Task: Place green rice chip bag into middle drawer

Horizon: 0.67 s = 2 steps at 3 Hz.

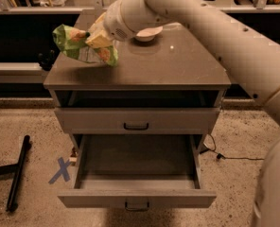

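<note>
The green rice chip bag (73, 40) is crumpled in my gripper (89, 38), which is shut on it and holds it a little above the left part of the cabinet top (178, 65); its shadow lies on the top below it. The middle drawer (136, 198) is pulled wide open below, its grey inside bare. The like drawer front (136, 119) above it is closed. My arm reaches in from the right.
A white bowl (147, 32) sits at the back of the cabinet top, behind my wrist. A black bar (18, 171) and a blue X mark (60, 170) lie on the floor at left. A cable (215, 152) runs at right.
</note>
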{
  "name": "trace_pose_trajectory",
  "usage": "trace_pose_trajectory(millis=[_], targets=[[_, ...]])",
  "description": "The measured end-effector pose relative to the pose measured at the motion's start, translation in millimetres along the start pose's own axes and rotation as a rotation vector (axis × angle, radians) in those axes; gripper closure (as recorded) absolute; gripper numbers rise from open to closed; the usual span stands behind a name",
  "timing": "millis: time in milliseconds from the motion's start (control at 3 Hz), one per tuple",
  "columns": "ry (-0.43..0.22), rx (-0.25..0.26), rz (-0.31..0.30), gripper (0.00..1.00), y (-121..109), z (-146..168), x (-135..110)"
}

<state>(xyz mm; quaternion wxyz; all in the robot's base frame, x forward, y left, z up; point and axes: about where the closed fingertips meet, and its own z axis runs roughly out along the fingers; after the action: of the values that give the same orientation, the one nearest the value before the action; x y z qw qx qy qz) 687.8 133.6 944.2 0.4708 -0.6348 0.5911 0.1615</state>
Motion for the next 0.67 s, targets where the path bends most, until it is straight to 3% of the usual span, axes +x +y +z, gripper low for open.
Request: trace_pose_trajectory(millis=[333, 667], targets=[[-0.02, 0.0, 0.004, 1.0, 2.0, -14.9, 2.5], [-0.035, -0.045, -0.001, 1.0, 6.9, -10.8, 1.1]])
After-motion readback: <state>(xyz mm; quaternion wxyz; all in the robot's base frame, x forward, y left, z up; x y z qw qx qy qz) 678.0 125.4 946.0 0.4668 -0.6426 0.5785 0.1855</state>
